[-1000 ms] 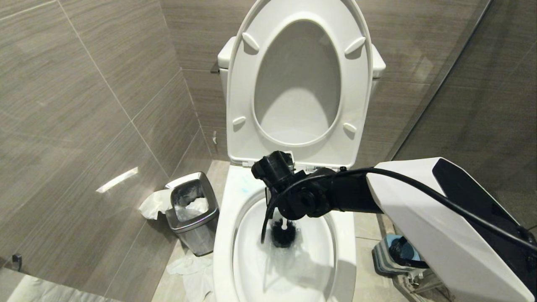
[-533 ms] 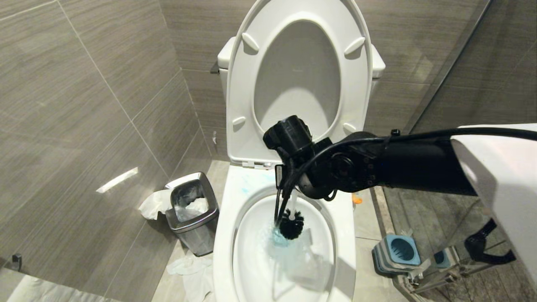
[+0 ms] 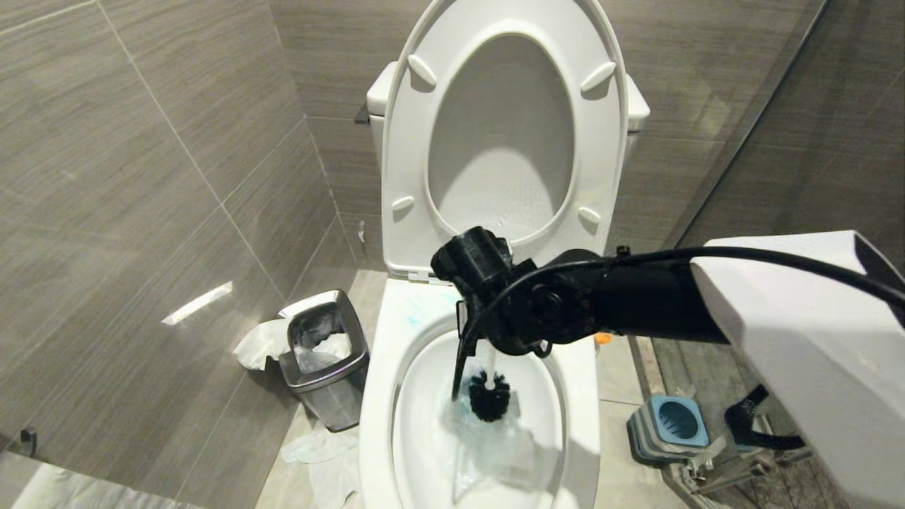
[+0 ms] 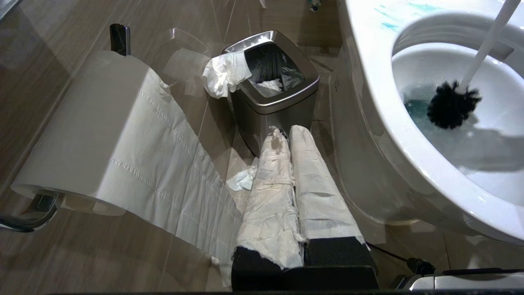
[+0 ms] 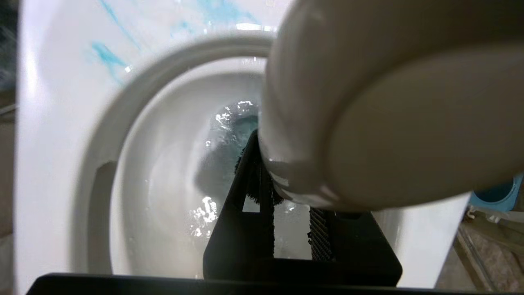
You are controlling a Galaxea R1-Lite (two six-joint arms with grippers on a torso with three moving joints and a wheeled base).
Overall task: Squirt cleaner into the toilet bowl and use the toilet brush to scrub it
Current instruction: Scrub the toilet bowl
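The right gripper [image 3: 472,332] reaches in from the right of the head view and hangs over the back of the toilet bowl [image 3: 382,396], which fills the lower centre of the frame with its seat and lid tipped up against the cistern. Its jaws are closed down narrowly on the handle of the toilet brush [image 3: 489,396]; in the right wrist view the rounded white handle end [image 5: 368,123] sits huge and close above the black fingers [image 5: 245,229], so the exact contact is probably a clamp on both sides, though only partly visible. The handle slants down into the basin, and the black bristle head sits at the water, in the middle of the bowl. Pale blue cleaner [image 3: 466,417] tints the water around the bristles, and blue smears [image 4: 393,16] streak the rim at the back left.

The left gripper [image 4: 286,135] is low in the centre of its own view, pressed together with nothing between its paper-wrapped fingers [image 4: 315,192], pointing at a steel waste bin [image 4: 272,98]. A toilet roll [image 4: 90,135] occupies the left of that frame. A blue brush holder [image 3: 668,424] stands on the floor at lower right of the head view.
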